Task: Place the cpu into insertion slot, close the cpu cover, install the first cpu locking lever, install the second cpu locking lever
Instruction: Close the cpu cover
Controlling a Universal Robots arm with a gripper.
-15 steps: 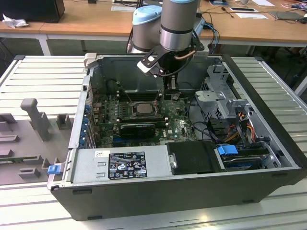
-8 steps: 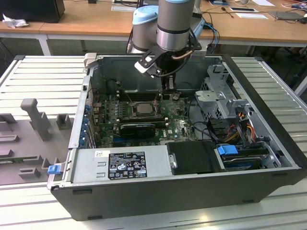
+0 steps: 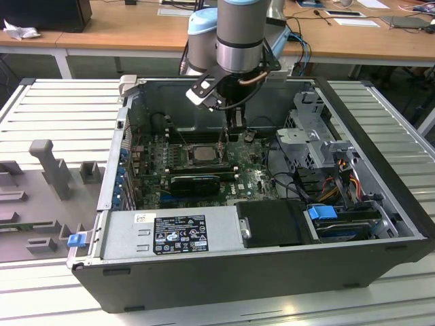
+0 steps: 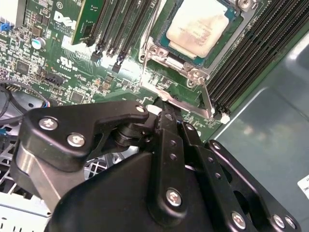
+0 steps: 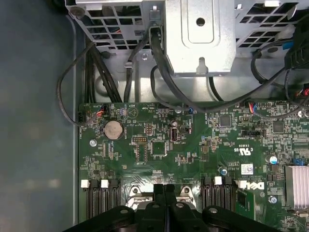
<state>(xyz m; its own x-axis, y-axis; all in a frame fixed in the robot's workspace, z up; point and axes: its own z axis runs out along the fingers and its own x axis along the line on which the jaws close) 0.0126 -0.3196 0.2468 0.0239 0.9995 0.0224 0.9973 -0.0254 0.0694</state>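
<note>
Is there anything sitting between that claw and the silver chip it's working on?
A thin lever and the frame's edge do. The gripper hangs right at a thin metal lever beside the cpu cover; the cpu lies just past it, inside that frame.

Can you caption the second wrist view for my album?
Black metal gripper close to the pale silver-grey square cpu on the green motherboard.

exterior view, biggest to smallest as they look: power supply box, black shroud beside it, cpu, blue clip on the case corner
1. grey metal power supply box
2. black rectangular plastic shroud
3. pale silver square cpu
4. blue plastic clip
</note>
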